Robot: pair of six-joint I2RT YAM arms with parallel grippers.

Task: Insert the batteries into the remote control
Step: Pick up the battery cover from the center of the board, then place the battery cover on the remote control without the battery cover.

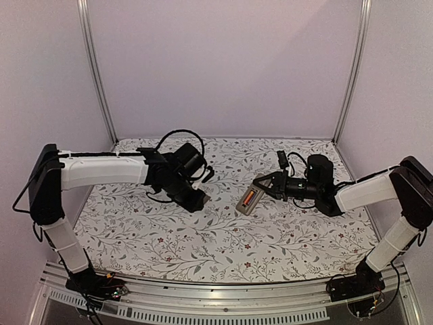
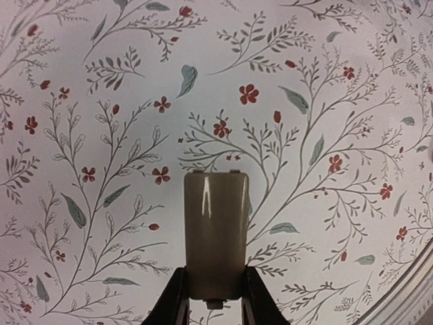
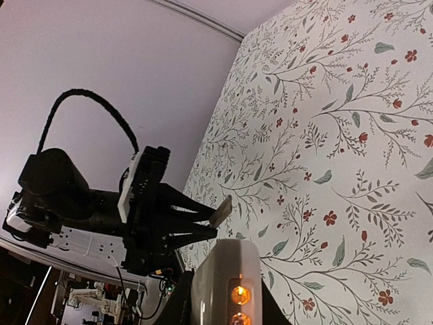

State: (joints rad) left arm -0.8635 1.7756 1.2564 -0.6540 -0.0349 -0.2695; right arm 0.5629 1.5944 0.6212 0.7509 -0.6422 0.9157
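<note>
My right gripper (image 1: 262,185) is shut on the remote control (image 1: 248,198), held above the floral cloth with its open back up. An orange-red battery (image 1: 249,197) lies in the compartment; in the right wrist view the remote (image 3: 223,277) shows orange battery ends (image 3: 239,295) between my jaws (image 3: 226,310). The dark battery cannot be made out. My left gripper (image 1: 198,201) hangs a short way left of the remote, shut on the flat grey cover sliver (image 2: 216,230), which sticks out beyond the left gripper (image 2: 215,279). The cover (image 3: 221,211) also shows in the right wrist view.
A floral cloth (image 1: 223,237) covers the table. Pale walls and metal frame posts (image 1: 97,74) close in the back and sides. A black cable (image 1: 177,135) loops over the left wrist. A metal rail (image 1: 223,305) runs along the near edge.
</note>
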